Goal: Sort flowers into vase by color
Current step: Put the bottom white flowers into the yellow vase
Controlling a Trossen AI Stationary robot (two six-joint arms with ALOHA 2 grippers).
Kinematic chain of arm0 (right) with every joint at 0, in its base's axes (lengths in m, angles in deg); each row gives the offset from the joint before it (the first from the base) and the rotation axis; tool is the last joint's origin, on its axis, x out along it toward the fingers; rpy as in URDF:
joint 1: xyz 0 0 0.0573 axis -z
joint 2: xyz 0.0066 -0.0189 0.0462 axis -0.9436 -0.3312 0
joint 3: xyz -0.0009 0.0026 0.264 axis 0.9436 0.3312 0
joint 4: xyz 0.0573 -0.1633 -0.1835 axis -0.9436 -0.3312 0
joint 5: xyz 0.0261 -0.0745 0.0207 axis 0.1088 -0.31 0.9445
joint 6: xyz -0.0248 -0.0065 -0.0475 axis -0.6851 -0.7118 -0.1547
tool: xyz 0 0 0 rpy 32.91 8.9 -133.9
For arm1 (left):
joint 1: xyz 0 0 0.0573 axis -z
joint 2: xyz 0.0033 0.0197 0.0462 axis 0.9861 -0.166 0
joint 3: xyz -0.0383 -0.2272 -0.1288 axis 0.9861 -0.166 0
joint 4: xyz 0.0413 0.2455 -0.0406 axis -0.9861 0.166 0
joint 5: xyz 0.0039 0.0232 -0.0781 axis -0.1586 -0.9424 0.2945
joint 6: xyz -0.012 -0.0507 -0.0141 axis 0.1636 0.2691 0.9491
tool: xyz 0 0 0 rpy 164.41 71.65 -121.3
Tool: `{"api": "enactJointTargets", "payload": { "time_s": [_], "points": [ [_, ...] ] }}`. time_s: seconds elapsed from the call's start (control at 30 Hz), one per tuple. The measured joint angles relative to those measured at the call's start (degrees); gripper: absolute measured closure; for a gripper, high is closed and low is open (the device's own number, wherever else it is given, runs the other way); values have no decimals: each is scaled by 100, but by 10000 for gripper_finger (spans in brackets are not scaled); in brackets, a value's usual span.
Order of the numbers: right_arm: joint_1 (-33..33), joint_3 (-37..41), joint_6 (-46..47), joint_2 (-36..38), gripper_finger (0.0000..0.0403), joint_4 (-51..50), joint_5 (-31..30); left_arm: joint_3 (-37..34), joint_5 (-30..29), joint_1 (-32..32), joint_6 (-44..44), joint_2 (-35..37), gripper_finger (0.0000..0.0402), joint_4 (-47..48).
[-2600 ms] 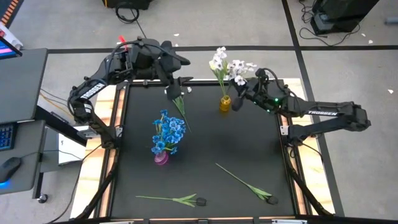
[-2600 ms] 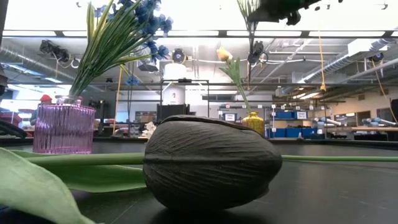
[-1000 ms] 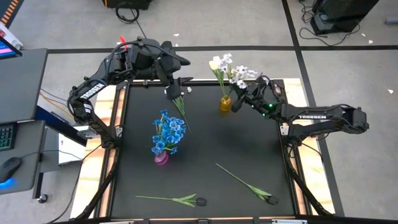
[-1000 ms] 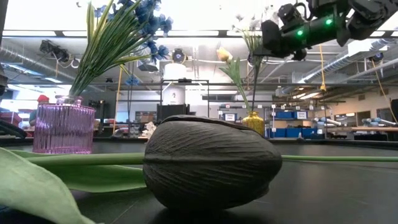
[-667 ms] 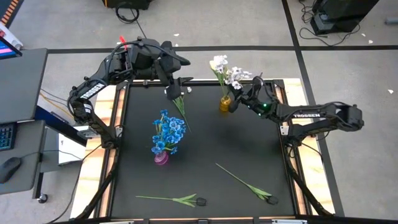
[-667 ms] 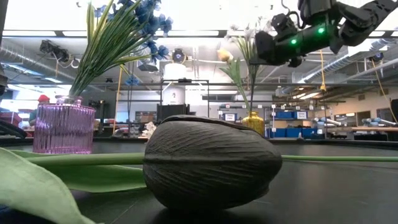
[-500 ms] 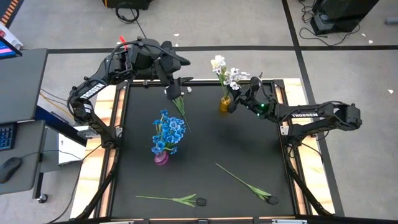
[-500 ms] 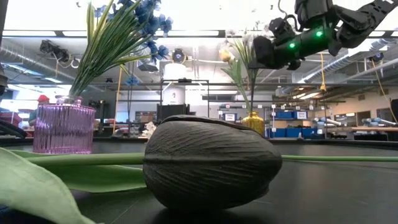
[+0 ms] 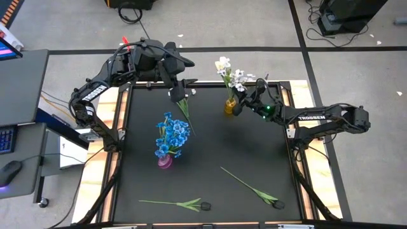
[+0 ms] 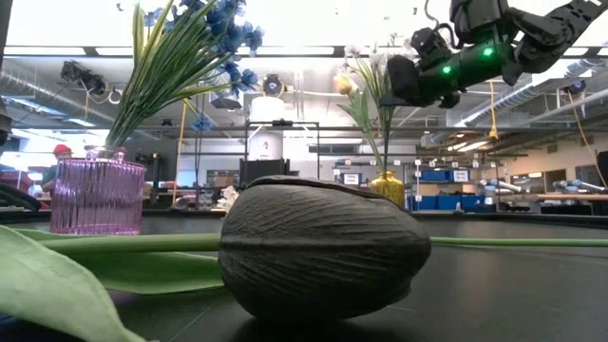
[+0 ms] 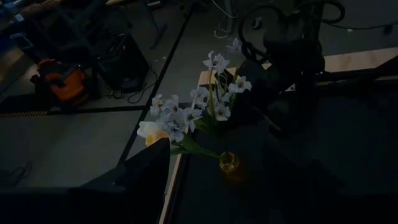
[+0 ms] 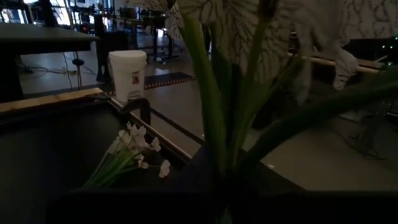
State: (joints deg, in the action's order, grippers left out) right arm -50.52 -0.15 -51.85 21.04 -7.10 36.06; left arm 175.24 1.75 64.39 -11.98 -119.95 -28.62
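A small yellow vase [image 9: 229,105] stands at the table's far middle with a pale tulip bud [image 10: 342,84] in it. My right gripper [image 9: 237,105] is beside it, shut on a spray of small white blossoms [image 9: 236,77]. My left gripper [image 9: 176,94] hangs open, high over the far left, above another white spray [image 12: 134,152] lying flat on the table. Blue flowers [image 9: 172,135] stand in a pink ribbed vase [image 10: 95,195]. Two long-stemmed flowers with dark buds [image 9: 205,205] [image 9: 278,203] lie near the front edge. My right gripper pinches the white spray's green stems [image 12: 214,140] a little below the blossoms. The fingers reach in level from the table's right side and lie across the stems. The spray stands upright, and its stem [image 10: 386,133] runs down into the yellow vase's mouth.
The big dark bud [image 10: 318,252] and its leaf lie right in front of the low camera. The table's middle and right are bare black surface [image 9: 254,146]. A desk with a keyboard [image 9: 6,137] stands off the table's left side.
My right gripper has gone down and toward the table's left with the white spray, sinking its stem into the yellow vase, then held still. The blossoms now stand lower and closer over the vase. My left arm has kept still.
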Motion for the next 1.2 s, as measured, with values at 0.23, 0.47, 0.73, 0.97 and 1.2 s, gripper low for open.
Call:
{"api": "enactJointTargets", "payload": {
  "time_s": [0.23,0.47,0.73,0.97,1.2],
  "points": [
    [0,0,133,2,334,-33,0,0,1,0,1,0,141,0],
    [0,0,174,3,317,-43,0,0,0,0,0,0,141,0],
    [0,-2,200,7,289,-211,0,0,2,0,0,0,141,0],
    [0,-2,205,7,262,-377,0,0,0,0,1,0,141,0],
    [-7,-3,210,12,230,-660,25,0,0,0,0,0,141,0]
  ]
}}
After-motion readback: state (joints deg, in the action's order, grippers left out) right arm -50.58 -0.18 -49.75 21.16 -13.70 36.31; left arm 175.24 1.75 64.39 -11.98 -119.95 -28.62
